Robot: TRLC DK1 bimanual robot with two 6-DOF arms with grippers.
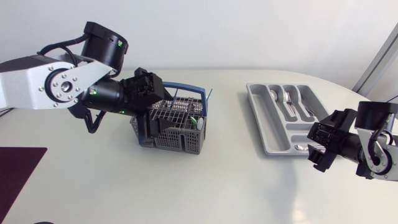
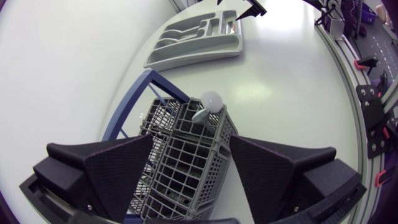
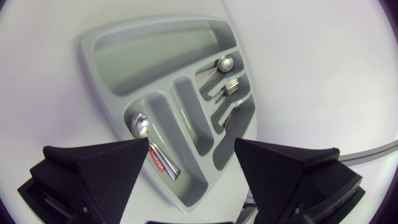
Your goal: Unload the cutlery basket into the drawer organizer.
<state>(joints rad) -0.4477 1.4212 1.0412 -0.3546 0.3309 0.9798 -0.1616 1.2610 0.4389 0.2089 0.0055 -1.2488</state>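
Observation:
The grey cutlery basket [image 1: 177,127] with a blue handle [image 1: 186,89] stands left of the table's middle. My left gripper [image 1: 149,118] hangs open over its left end, and in the left wrist view its fingers [image 2: 118,168] straddle the basket [image 2: 186,155]. A white rounded utensil [image 2: 211,99] sticks up from the basket's far end. The grey drawer organizer [image 1: 264,121] lies at the right. My right gripper [image 1: 318,149] is open just above its near right corner. Between its fingers I look down on a spoon [image 3: 142,126] lying in a compartment of the organizer [image 3: 106,93].
Other compartments hold a spoon [image 3: 224,62], a fork [image 3: 231,86] and knives [image 3: 235,115]; the widest compartment [image 3: 155,53] holds nothing. A dark mat [image 1: 18,171] lies at the table's front left corner.

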